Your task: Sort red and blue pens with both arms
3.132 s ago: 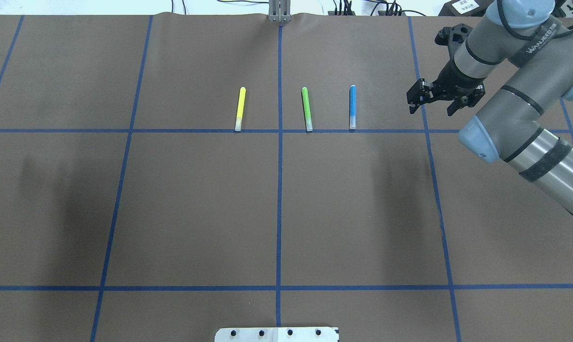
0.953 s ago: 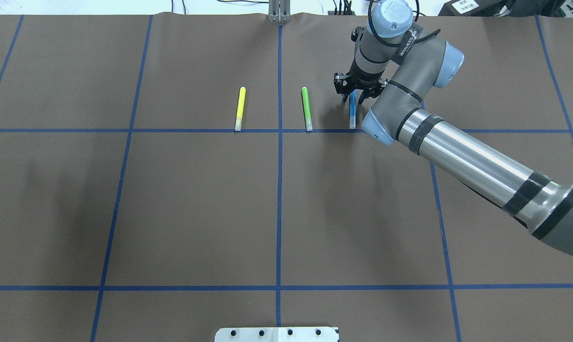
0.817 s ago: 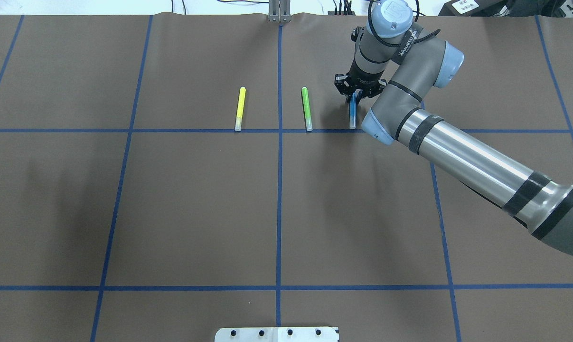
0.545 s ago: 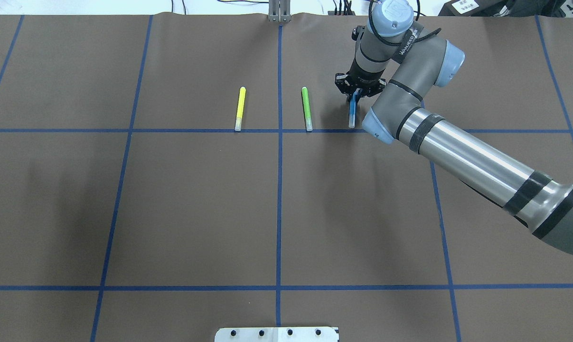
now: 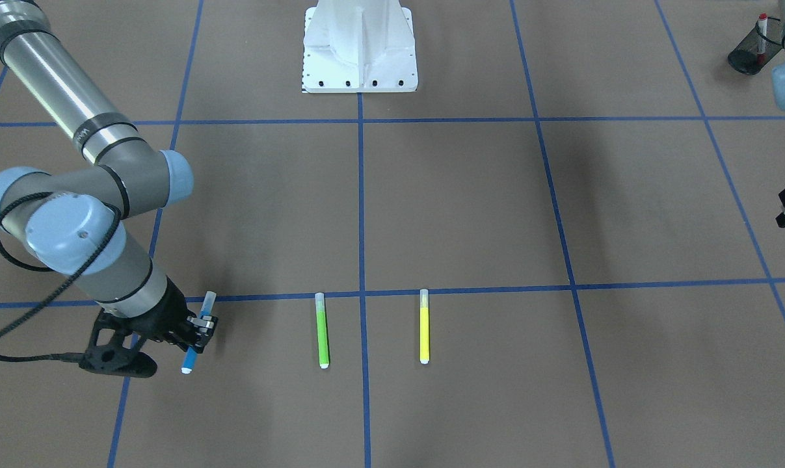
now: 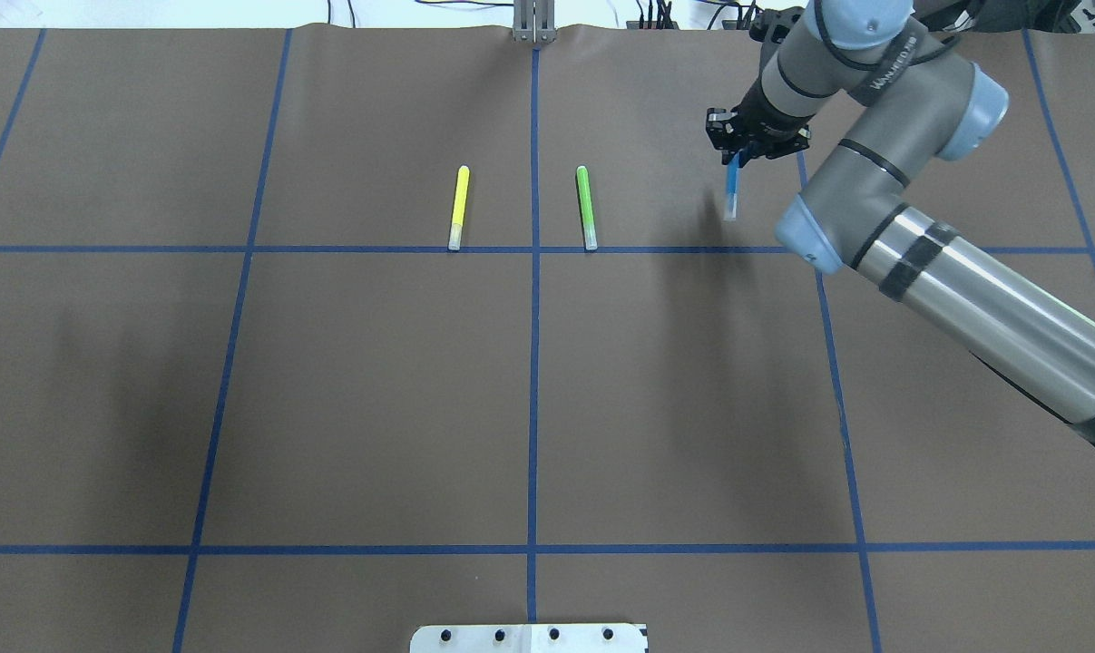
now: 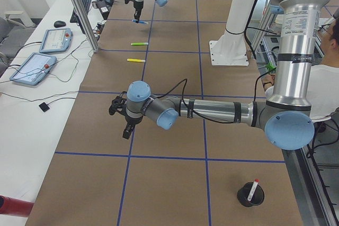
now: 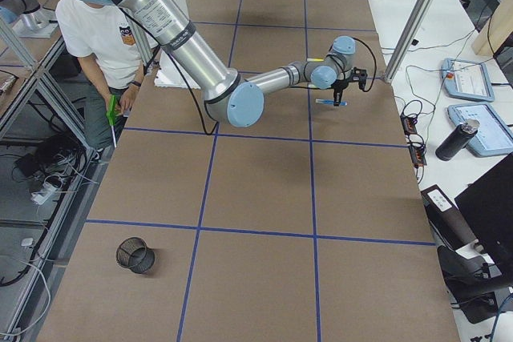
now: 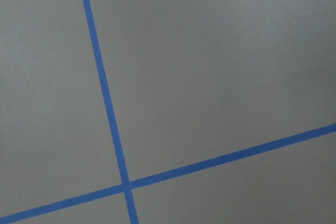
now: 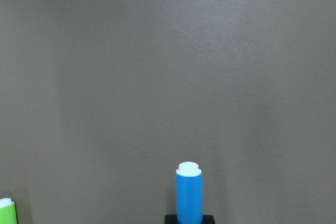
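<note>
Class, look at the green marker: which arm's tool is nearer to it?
Right. The right tool, holding the blue pen, hangs close beside the green marker; the left tool is far off, beyond the yellow marker.

Matte brown table covering (image 6: 375, 390) crossed by blue tape grid lines (image 6: 531, 408). Slim blue-barrelled marker (image 6: 732, 190), clear cap, white end. Slim green marker (image 6: 586, 207) and slim yellow marker (image 6: 457, 207), both pale-capped. Silver-grey tubular right arm (image 6: 964, 297), pale blue joint caps, black bands. White bolted pedestal (image 5: 359, 45).
</note>
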Controlling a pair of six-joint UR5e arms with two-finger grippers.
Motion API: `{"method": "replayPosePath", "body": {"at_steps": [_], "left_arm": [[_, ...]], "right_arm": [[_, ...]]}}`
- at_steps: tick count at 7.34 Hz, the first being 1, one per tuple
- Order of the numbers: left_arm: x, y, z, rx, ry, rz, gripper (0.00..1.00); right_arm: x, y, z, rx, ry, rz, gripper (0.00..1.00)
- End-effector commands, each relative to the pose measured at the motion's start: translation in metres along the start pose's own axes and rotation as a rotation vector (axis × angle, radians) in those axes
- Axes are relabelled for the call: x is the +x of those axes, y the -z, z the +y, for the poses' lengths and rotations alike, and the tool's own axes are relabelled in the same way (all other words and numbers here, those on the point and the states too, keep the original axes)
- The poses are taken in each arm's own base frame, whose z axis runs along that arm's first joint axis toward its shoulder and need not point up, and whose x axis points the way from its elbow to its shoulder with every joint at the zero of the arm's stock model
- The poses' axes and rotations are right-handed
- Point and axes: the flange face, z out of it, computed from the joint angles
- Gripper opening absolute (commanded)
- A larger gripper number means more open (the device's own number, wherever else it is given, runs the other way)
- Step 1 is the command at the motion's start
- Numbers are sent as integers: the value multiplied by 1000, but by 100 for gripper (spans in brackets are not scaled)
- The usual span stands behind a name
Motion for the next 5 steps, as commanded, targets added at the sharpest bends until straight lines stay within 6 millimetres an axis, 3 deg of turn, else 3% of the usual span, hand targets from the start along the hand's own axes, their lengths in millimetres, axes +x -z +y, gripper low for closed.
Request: {"method": "replayPosePath", "body": {"at_steps": [1,2,4,5], "left_arm": [[2,3,1,4,-1,1,98],[2,3,1,4,-1,1,98],[3,3,0,4,-2,2,98],[4,3,0,4,-2,3,98]], "right_arm": [[86,32,32,70,1,22,0],[119,49,37,91,5,23,0],[225,95,48,139,93,72,0],[276,100,66,171,123,68,0]]}}
